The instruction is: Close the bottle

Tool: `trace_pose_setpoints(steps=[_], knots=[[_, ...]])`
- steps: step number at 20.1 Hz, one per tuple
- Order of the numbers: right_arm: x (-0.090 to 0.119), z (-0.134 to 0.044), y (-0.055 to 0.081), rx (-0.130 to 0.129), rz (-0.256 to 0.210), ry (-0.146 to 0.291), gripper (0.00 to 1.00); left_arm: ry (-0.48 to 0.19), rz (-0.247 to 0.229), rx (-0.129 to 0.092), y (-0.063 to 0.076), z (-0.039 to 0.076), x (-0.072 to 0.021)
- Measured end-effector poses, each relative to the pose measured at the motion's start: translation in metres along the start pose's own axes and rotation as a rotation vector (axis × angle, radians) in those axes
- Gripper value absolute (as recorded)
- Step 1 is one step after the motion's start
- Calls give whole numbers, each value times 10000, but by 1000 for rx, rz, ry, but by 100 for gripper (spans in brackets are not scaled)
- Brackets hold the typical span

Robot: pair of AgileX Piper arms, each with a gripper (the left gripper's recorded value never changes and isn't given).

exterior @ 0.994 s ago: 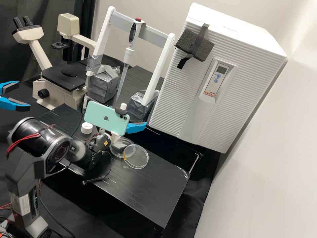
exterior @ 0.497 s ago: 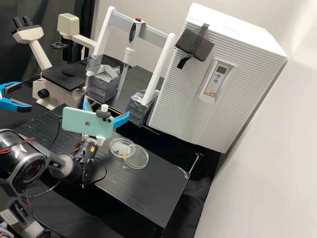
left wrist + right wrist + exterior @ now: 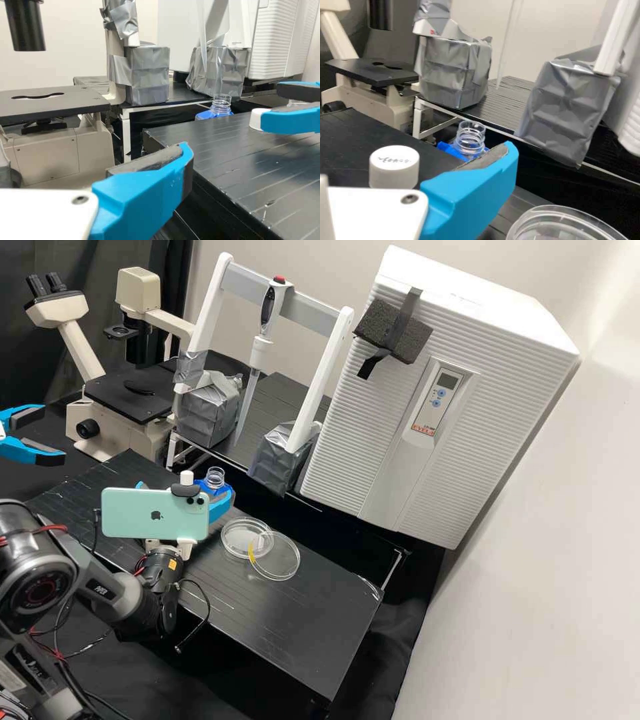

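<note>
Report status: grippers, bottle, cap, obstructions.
Left gripper open, empty, near the microscope. Right gripper open at the white cap on the bench. Bottle upright, uncapped. Petri dishes nearby, not blocking.

the uncapped bottle stands behind the black bench, just beside the right gripper. two clear dishes lie near. the left gripper hangs spread, well apart.

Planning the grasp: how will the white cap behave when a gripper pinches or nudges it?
The white cap looks like rigid plastic, so it is probably light and won't deform. It sits flat on the black bench, so it likely won't roll, though a one-sided nudge might slide it.
</note>
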Motion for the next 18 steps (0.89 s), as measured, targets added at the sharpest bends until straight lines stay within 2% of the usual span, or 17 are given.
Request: trace_pose_setpoints(steps=[3, 7, 12, 13, 14, 15, 18], knots=[[-30, -26, 9, -3, -4, 10, 100, -8, -2, 0, -4, 15, 5], [-47, -39, -51, 1, -38, 25, 100, -7, -2, 0, -4, 13, 5], [-18, 35, -114, 40, -70, 6, 100, -7, -2, 0, -4, 13, 5], [-15, 46, -122, 61, -74, 3, 100, -7, -2, 0, -4, 13, 5], [-11, 57, -131, 85, -78, -1, 0, -7, -2, 0, -4, 13, 5], [-11, 57, -131, 95, -79, -2, 0, -7, -1, 1, 0, 12, 7], [-11, 56, -133, 102, -80, -1, 0, -8, 1, 2, 6, 11, 12]])
